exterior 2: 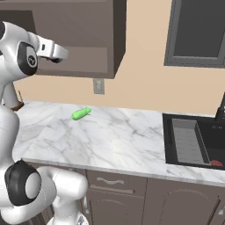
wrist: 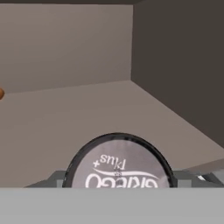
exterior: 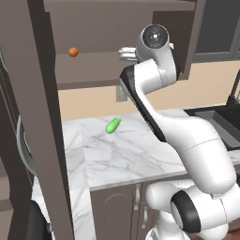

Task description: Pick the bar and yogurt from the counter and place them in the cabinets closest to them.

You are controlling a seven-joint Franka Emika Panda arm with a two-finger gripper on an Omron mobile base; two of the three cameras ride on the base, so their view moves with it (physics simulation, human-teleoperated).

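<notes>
Tool [exterior 2: 56, 52] raised to the open wall cabinet [exterior: 103, 28], reaching over its shelf [wrist: 65, 118]; in the hand view clamped on the yogurt [wrist: 118, 164], with dark rim and pale printed lid sitting between the fingers at the bottom edge. Held at the front of the shelf, well clear of the back and side walls; whether resting on the shelf or just above it, cannot tell. Orange ball [exterior: 73, 52] lying farther left inside the same cabinet, apart from the cup. Down on the white marble table [exterior 2: 114, 140], a green elongated item [exterior 2: 81, 114] lying alone near the wall, below the cabinet. Dark sink [exterior 2: 193, 143] set into the table off to the right.
</notes>
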